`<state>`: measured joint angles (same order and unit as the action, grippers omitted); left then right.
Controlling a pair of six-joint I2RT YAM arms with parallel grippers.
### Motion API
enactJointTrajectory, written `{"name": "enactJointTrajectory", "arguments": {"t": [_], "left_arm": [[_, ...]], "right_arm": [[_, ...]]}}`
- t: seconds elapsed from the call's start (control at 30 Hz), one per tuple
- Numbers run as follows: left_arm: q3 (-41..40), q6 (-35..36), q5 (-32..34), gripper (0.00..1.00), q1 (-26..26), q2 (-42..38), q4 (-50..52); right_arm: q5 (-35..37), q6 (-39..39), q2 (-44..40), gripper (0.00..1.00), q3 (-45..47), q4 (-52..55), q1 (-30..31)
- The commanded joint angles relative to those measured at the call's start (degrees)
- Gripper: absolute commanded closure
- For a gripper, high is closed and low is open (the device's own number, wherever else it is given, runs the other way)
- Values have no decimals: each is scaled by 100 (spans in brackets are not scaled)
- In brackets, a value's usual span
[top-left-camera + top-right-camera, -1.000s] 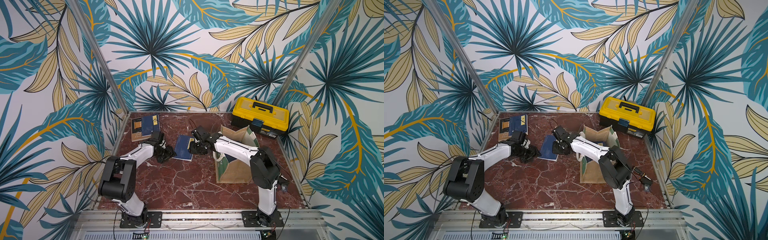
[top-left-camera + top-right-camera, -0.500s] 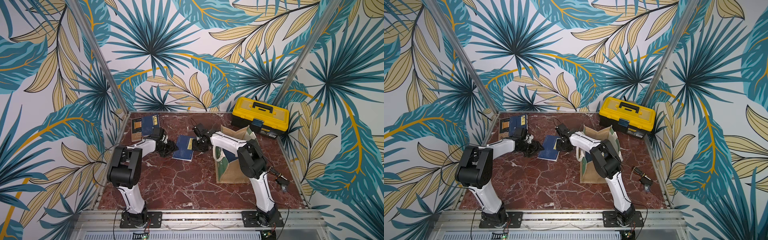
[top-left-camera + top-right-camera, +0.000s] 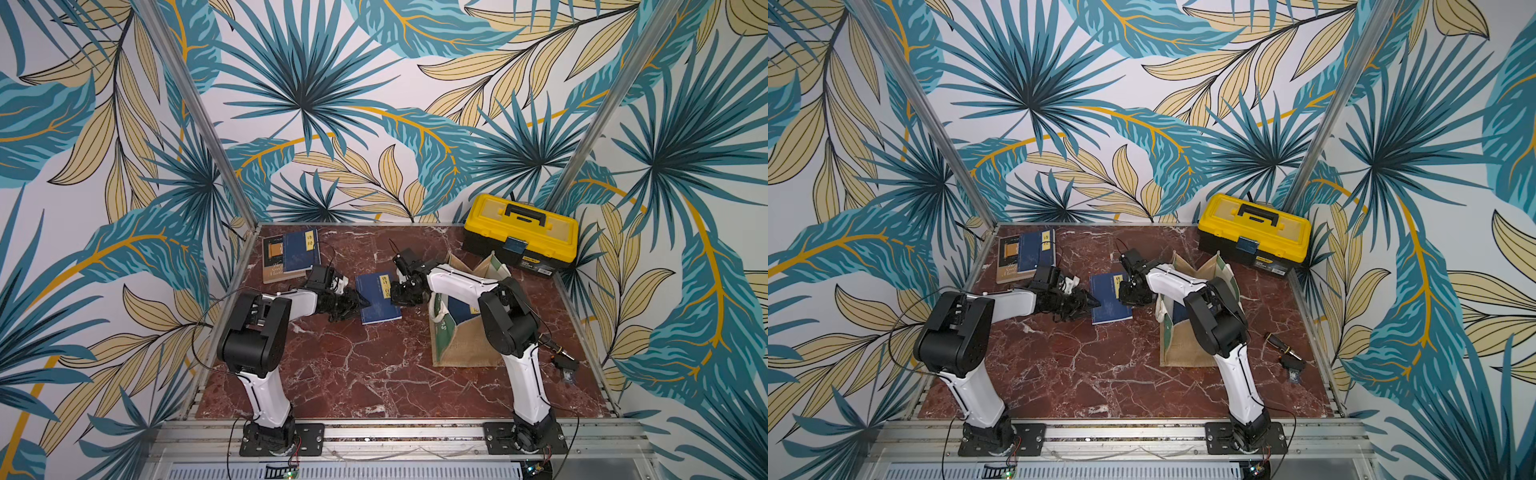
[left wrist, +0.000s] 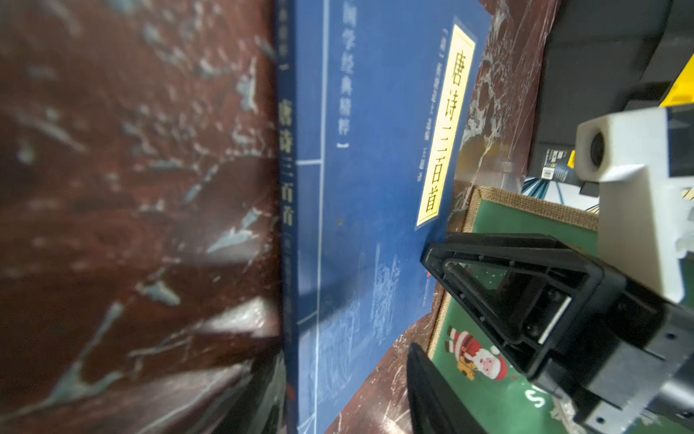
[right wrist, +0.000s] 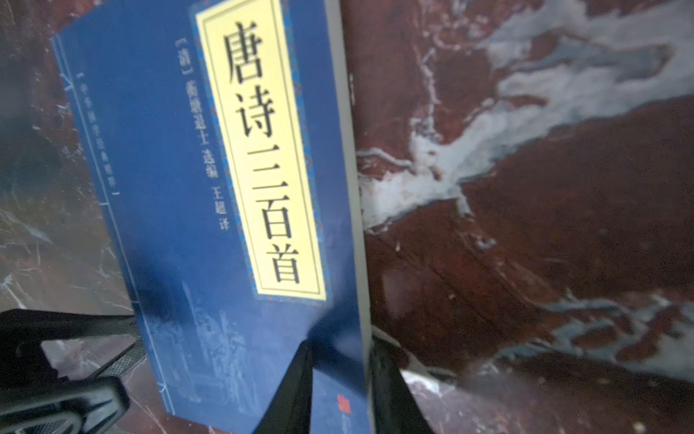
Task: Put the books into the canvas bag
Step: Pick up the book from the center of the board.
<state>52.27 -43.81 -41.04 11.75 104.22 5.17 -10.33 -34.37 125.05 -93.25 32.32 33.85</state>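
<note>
Book, navy, edge now pinched by right hand, left hand open, nearer its spine

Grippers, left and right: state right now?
Left gripper: open beside the navy book, holding nothing.
Right gripper: closed on the navy book, at its page edge.

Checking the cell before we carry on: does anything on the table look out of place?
One thing: a small dark gadget lies loose on the tabletop by the right edge, beyond the canvas bag. It is no book; what it is, I cannot tell.
</note>
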Motion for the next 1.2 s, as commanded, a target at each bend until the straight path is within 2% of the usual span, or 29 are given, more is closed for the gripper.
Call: {"name": "enactJointTrajectory", "arguments": {"t": [0.0, 0.17, 0.37, 0.47, 0.57, 0.77, 0.97, 1.17], "left_arm": [[-219, -575, -356, 51, 371, -125, -744], [-294, -826, -119, 60, 565, -315, -916], [-543, -831, 138, 85, 557, -731, -910], [-662, -676, 352, 99, 557, -1109, -649], [-779, -293, 790, 100, 557, -1823, -181], [-667, 762, 1644, 100, 550, -3549, 1478], [-507, 1359, 1934, 100, 468, -5231, 2435], [-647, 1261, 2103, 100, 427, -6551, 2384]], "right_arm": [[-465, -52, 157, 80, 448, 125, 116], [-514, -102, -46, 81, 790, -15, 122], [-327, 14, -459, 79, 884, 130, 133], [119, 277, -1007, 71, 885, 317, 192], [458, 471, -1716, 67, 865, 388, 240], [840, 889, -2771, 64, 480, 740, 440], [542, 1063, -3561, 60, 411, 499, 687], [-131, 1050, -3585, 56, 158, 353, 905]]}}
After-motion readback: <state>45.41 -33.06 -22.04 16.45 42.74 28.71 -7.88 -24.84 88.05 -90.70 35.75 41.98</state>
